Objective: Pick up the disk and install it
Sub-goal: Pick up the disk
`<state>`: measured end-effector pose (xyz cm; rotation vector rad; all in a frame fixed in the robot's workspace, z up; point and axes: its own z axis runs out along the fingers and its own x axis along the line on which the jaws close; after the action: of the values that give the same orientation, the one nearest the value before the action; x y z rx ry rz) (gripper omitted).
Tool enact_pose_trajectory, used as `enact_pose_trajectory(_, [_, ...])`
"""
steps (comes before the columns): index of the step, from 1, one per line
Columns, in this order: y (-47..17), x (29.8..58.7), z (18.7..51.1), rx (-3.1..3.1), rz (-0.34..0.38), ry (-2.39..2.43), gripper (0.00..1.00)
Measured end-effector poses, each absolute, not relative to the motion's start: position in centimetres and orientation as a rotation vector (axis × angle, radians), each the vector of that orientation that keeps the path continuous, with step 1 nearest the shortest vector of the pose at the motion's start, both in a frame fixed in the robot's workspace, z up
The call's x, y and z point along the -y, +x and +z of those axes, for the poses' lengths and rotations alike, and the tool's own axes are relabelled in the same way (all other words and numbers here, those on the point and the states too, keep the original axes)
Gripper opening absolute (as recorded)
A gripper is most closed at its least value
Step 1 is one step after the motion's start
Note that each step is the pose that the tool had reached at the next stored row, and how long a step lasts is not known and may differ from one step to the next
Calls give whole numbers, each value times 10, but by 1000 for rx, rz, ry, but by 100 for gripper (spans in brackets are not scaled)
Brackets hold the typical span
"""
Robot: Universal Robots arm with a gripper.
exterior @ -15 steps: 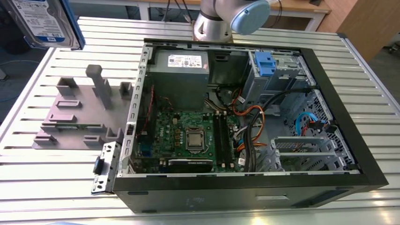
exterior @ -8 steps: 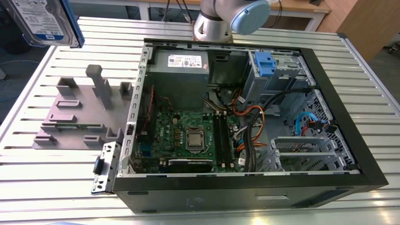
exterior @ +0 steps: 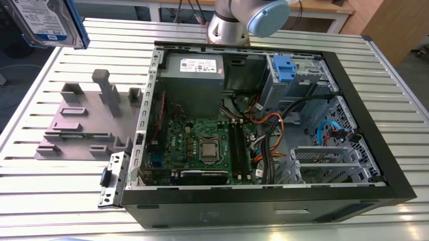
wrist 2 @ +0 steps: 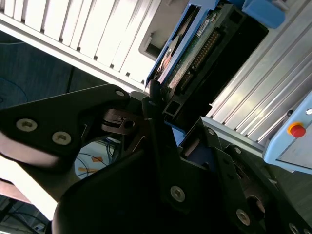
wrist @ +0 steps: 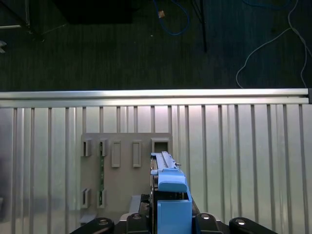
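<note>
In the exterior view the disk (exterior: 48,21) hangs in the air at the far corner on the exterior view's left, label side toward the camera. Its upper part and one side are cut off by the picture's edge. The grey slotted holder (exterior: 84,123) stands on the slatted table (exterior: 60,196) well apart from the disk, just beside the open computer case (exterior: 268,201). Inside the case a blue bracket (exterior: 284,68) sits in the drive bay. The arm (exterior: 244,17) rises behind the case, cut off above

In the second wrist view the gripper (wrist 2: 168,114) is closed onto the disk, a black finger (wrist 2: 163,156) pressed to its side. The disk is seen edge-on, showing a blue rail, a green board and a connector row, and its far end is cut off. The dark linkage hides how deep the grip goes. A red button (wrist 2: 296,129) sits on a pale box nearby

In the first wrist view the disk stands edge-on between the gripper's black parts, over the holder. How high above it cannot be told. Cables (wrist: 170,19) lie on the dark floor beyond the table
</note>
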<state>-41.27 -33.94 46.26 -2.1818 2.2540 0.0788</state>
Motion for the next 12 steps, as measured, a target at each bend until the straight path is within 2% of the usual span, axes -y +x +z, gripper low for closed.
enact_pose_trajectory(12, [-413, 339, 472, -2254, 79, -2182, 37])
